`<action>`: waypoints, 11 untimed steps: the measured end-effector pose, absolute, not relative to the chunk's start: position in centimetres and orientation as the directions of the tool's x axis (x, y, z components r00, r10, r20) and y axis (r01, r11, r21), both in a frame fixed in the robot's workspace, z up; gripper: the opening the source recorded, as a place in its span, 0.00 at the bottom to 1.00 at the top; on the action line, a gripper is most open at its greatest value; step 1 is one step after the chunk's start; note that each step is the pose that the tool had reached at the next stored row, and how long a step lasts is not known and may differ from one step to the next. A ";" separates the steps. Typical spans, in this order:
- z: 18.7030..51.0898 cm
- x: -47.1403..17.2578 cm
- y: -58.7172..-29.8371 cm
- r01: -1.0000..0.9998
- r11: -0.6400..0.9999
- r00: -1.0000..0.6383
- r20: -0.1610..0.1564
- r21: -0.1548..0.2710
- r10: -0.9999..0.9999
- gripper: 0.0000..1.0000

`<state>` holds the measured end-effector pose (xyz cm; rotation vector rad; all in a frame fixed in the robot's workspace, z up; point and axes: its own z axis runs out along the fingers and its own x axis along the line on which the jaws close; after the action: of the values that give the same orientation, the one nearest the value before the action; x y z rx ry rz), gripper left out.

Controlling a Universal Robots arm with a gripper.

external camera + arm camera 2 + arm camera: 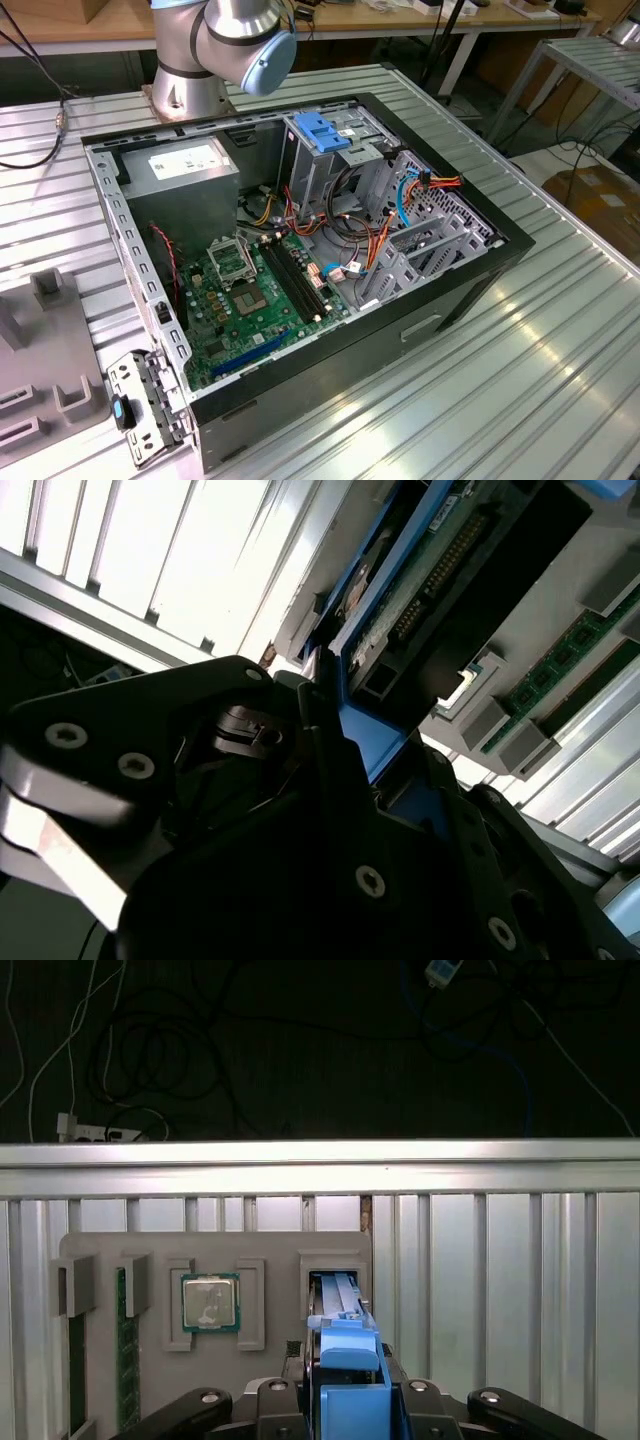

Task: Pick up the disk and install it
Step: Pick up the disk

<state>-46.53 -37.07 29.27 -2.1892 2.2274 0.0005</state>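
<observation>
The disk [347, 1352] is seen edge-on in the first wrist view, its bright blue rail running between my black fingers [285, 1392]. My gripper [350, 1400] is shut on it. The disk's far end sits at a narrow slot [334, 1265] of a grey holder tray [270, 1245]; whether it rests in the slot or hangs just above it I cannot tell. In the second wrist view the disk [450, 570] shows its green circuit board and dark connector, edged by the blue rail, with my gripper [345, 735] clamped on that rail.
The tray also holds a processor chip [210, 1302] and a memory stick [125, 1350]. In the exterior view an open computer case [470, 300] lies on the ribbed metal table [520, 380], with a light-blue latch [320, 131] on its drive cage. The arm's base [215, 50] stands behind.
</observation>
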 end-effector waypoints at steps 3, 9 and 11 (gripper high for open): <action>29.3 -46.5 -37.1 -1.000 0.018 -0.018 -0.013 -0.013 -1.000 0.37; 29.6 -46.5 -37.1 -1.000 0.018 -0.018 -0.013 -0.012 -1.000 0.37; 29.5 -46.5 -37.1 -1.000 0.018 -0.018 -0.013 -0.013 -1.000 0.37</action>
<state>-46.53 -37.07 29.50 -2.1888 2.2279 0.0003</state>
